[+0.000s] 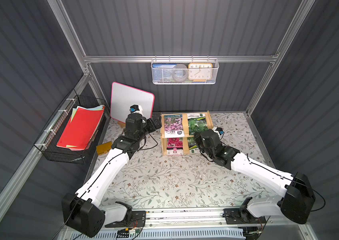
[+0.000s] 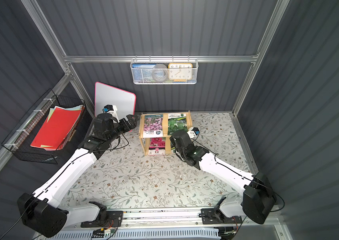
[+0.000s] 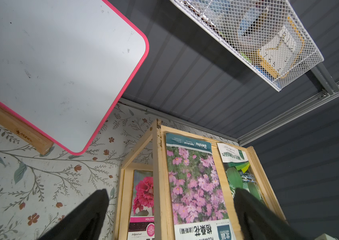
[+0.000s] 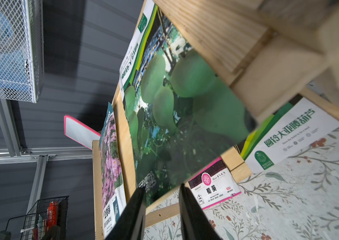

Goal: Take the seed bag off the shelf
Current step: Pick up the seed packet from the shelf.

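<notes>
The shelf is a small pine rack at the back of the table, also seen in the other top view. Its top tier holds a pink-flower seed bag and a green gourd seed bag. Two more bags lie on the lower tier. My right gripper is at the shelf's front right. Its jaws stand partly apart, with the front corner of the green gourd bag between them and not pinched. My left gripper hangs wide open beside the shelf's left rail, holding nothing.
A pink-rimmed whiteboard leans on the back wall left of the shelf. A white wire basket with a clock hangs above. On the left wall is a black wire basket of red paper. A wood block lies below it.
</notes>
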{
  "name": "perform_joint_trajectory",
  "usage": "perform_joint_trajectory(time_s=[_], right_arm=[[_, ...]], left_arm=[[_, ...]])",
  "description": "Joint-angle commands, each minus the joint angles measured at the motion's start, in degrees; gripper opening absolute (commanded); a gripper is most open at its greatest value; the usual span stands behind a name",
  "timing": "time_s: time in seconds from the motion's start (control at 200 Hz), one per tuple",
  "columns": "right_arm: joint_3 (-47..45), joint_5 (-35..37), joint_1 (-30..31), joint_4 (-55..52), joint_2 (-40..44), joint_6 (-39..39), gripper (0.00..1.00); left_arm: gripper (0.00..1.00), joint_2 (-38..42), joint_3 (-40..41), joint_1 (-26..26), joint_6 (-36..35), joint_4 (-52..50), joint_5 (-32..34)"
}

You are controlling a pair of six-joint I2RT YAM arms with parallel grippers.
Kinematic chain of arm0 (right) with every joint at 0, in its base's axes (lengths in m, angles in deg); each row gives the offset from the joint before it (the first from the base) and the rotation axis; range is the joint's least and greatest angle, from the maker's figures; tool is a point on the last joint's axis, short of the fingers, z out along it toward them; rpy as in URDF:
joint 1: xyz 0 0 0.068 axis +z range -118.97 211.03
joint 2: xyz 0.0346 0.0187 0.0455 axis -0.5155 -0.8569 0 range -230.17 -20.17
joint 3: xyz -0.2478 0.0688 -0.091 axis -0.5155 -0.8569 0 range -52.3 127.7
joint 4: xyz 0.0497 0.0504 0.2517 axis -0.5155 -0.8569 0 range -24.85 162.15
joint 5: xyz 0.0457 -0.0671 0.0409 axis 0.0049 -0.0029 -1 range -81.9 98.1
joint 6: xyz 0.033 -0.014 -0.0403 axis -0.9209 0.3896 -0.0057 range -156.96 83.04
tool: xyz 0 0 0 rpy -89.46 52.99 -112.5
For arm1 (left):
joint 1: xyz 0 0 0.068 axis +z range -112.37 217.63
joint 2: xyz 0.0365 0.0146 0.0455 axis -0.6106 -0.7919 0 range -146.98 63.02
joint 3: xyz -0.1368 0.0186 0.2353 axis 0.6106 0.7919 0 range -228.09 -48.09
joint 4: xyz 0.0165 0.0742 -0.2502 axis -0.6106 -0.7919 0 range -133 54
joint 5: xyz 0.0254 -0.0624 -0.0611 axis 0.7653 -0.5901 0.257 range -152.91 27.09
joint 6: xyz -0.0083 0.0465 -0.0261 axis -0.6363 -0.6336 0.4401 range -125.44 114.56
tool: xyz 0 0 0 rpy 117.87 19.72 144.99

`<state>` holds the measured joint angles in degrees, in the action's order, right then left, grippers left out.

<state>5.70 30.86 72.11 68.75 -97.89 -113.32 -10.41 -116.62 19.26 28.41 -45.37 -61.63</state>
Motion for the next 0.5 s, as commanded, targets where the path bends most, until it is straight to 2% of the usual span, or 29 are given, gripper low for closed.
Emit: perform_joint_trajectory(time_s=[0.0, 0.495], right_arm=[[1.7, 1.7, -0.2, 1.2, 0.4, 1.3, 0.33], [2.4, 2.4, -0.9, 2.2, 0.0, 1.7, 0.29]], left_arm=[[1.00, 0.1, -0.1, 0.4, -1.7, 0.3, -0.1], [1.00, 0.1, 0.2, 0.4, -1.8, 0.0, 0.0]])
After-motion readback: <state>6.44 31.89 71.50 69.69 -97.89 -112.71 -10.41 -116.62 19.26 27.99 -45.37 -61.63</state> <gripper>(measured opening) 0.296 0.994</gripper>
